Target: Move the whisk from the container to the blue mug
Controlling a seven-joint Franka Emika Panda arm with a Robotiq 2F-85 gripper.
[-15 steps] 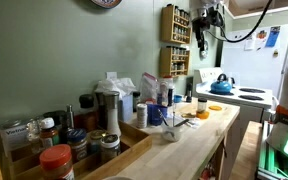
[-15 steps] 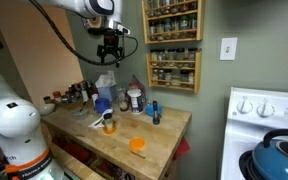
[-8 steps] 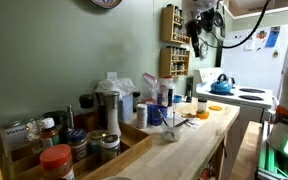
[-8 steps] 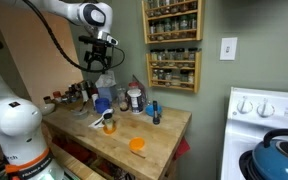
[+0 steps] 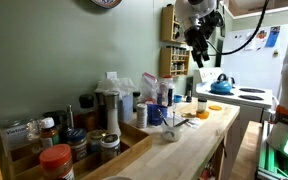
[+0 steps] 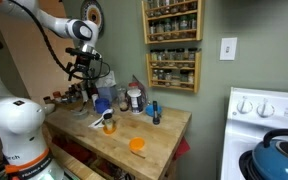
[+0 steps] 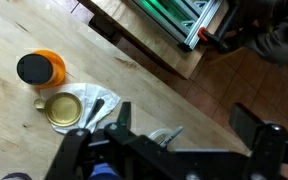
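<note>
Pincer [image 7: 182, 120] seen spread, empty, above tabletop [image 7: 24, 30]. Whisk too small to be made out; judged light, wires springy; rigid handle to be taken near top.

Wooden tabletop [image 6: 164, 135]: jars [image 6: 134, 98] crowded along the wall side, blue mug [image 6: 154, 110] just in front of them. Orange disc [image 6: 137, 145] lies alone near the front edge. Wrist view: shallow gold cup [image 7: 64, 108] beside an orange tub [image 7: 40, 68], possibly on a white cloth [image 7: 102, 100].
</note>
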